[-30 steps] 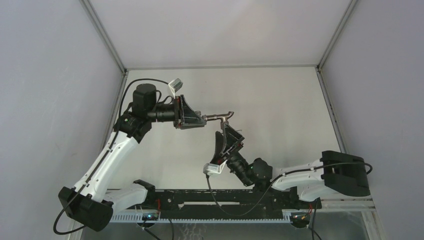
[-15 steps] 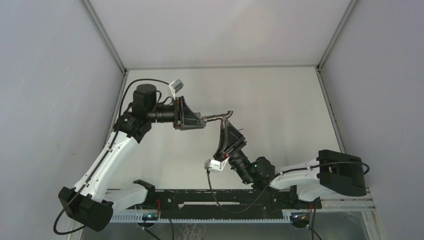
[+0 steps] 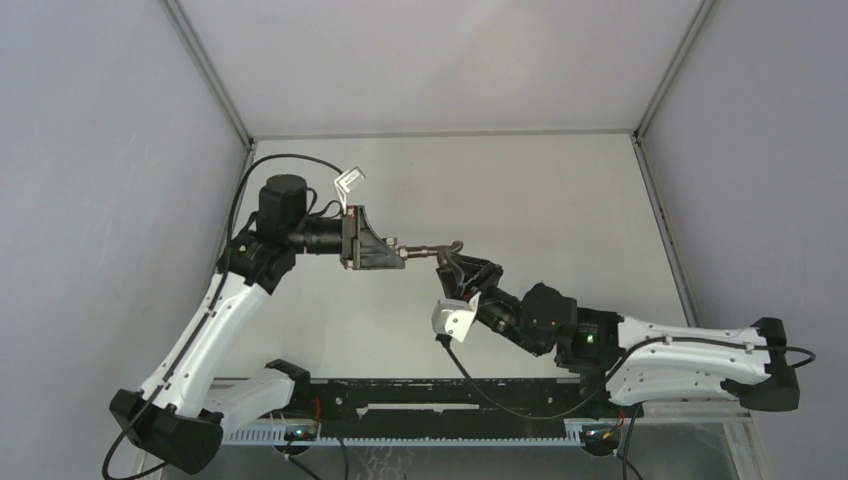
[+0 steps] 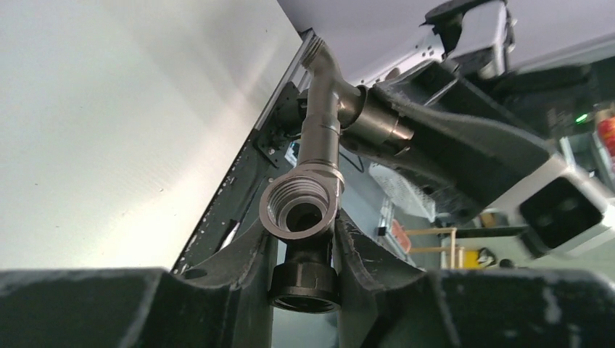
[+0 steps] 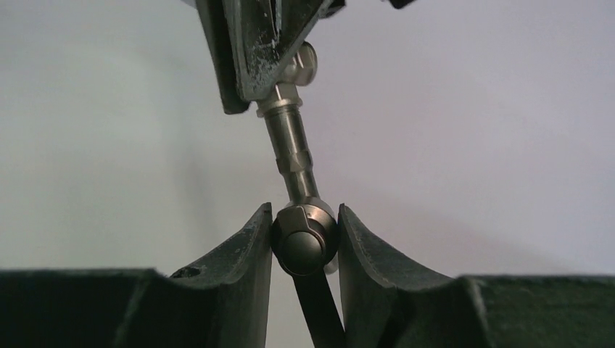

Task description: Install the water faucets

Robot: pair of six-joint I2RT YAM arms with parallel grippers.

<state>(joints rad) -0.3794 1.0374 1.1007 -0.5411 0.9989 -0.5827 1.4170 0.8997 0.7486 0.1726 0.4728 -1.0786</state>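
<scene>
The water faucets hang in the air between both grippers as one slim grey-brown tap (image 3: 428, 249). My left gripper (image 3: 395, 252) is shut on the stubby fitting (image 4: 301, 210), whose threaded mouth faces the left wrist camera (image 4: 301, 226). The stem (image 4: 321, 116) runs from the fitting to the valve head (image 4: 377, 123). My right gripper (image 3: 452, 262) is shut on that round valve head (image 5: 304, 238) (image 5: 304, 219). The thin lever handle (image 5: 319, 312) hangs down between the right fingers. The stem (image 5: 290, 145) runs up to the left fingers (image 5: 250, 43). How deep the joint is threaded cannot be told.
The white table (image 3: 560, 210) is walled by grey panels on the left, back and right. A black rail (image 3: 430, 395) with both arm bases runs along the near edge. The right arm (image 3: 680, 350) stretches low across the near right side.
The right arm has shifted and its wrist has turned, and the gripper has closed on the tap. The left gripper and tap have sunk slightly.
</scene>
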